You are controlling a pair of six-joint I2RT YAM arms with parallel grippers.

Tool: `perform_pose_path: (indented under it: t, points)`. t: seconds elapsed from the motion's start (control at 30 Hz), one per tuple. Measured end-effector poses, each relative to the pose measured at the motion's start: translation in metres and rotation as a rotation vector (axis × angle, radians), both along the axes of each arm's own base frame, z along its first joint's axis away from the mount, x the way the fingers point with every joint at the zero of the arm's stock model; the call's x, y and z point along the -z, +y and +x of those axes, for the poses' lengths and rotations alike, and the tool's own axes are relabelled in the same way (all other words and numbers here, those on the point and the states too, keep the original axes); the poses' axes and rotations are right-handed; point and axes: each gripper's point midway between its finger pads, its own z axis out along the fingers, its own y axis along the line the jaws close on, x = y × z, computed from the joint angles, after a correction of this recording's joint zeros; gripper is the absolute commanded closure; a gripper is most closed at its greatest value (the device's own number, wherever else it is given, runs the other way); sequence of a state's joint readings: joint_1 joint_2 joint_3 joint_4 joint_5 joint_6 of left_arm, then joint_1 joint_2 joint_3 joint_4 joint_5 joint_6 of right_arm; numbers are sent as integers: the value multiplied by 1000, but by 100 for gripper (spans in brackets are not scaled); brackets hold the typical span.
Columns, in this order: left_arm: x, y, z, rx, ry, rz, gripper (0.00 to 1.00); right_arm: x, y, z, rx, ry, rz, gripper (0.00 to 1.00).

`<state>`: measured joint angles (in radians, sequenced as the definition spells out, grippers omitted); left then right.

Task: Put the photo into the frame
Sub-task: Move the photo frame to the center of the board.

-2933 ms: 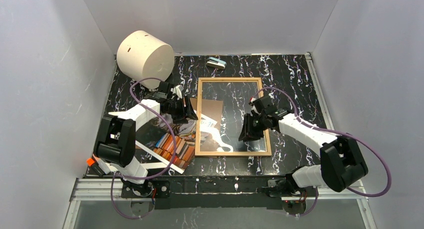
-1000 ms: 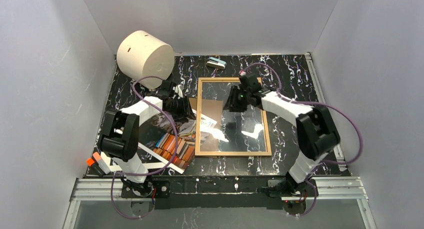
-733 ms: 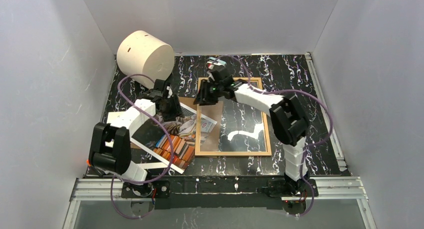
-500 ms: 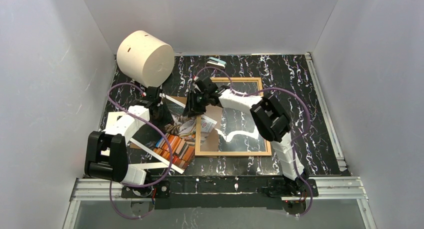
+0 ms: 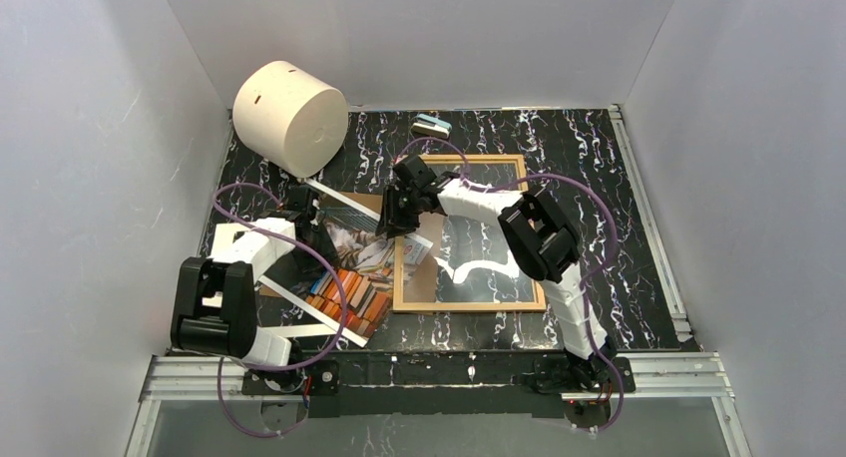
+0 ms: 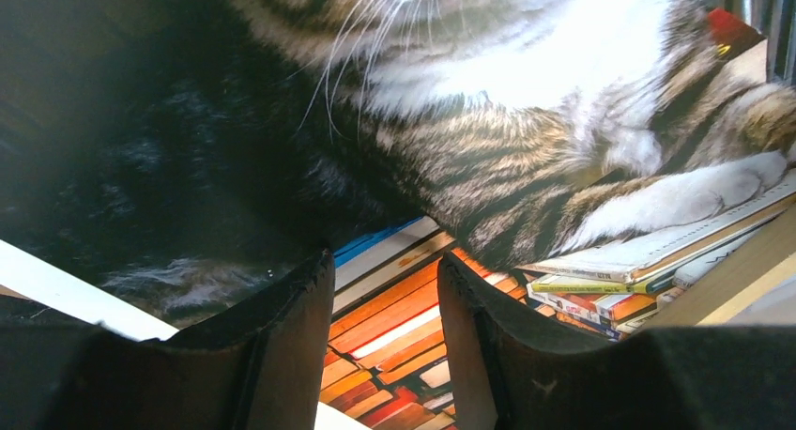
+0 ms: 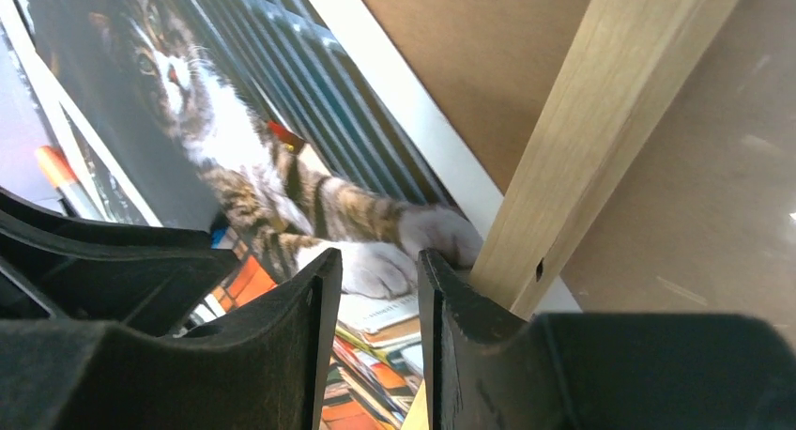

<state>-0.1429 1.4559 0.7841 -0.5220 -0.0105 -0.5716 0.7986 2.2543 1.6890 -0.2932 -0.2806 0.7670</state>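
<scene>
The rectangular glossy cat-on-books photo (image 5: 344,272) lies left of the thin light-wood glazed frame (image 5: 469,304), its right corner under the glass, past the frame's left rail. Your left gripper (image 6: 385,261) and right gripper (image 7: 375,261) both stand half-spread, pinching nothing. Close the right one here and you may catch the rail, creasing the print.

- no text, label, brand or number can be read in any view.
- the book spines (image 6: 394,308) printed on the photo (image 6: 488,120) show only marks too blurred to read.
</scene>
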Motion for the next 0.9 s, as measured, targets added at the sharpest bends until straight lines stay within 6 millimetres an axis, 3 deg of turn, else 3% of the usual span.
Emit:
perform_pose_path:
  t: [0.13, 0.5, 0.73, 0.9]
  points:
    - [0, 4, 1, -5, -1, -3, 57, 1, -21, 2, 31, -18, -52, 55]
    - [0, 7, 2, -22, 2, -24, 58, 3, -74, 30, 163, -64, -195, 55]
    - [-1, 13, 2, -24, 8, -1, 55, 3, -86, 35, 194, -86, -255, 51]
    - [-2, 20, -3, -28, 29, 35, 44, 0, -80, 33, 130, -101, -225, 48]
